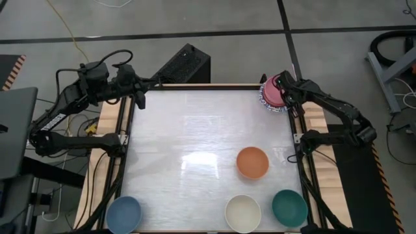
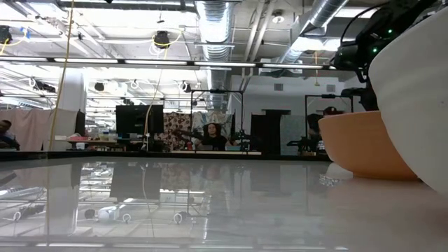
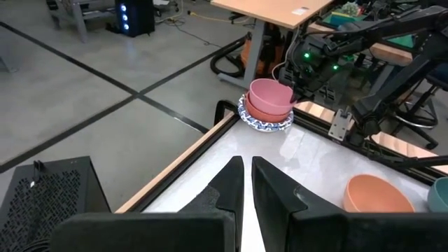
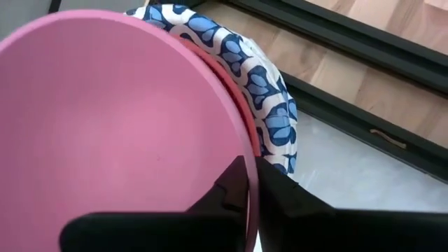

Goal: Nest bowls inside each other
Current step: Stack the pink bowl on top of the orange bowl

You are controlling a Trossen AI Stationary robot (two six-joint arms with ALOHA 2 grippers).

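Right wrist view: right tool [image 4: 252, 183] pinching pink bowl [image 4: 119, 119] rim, seating it atop stack [image 1: 270, 99] at counter [image 1: 195, 130] corner. Left tool [image 3: 246, 183] shut, empty, parked opp. corner.

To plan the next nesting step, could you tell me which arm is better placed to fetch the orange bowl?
Probably the right. Its gripper is at the pink bowl atop the stack in the far right corner, on the same side as the orange bowl. The left gripper waits at the far left corner.
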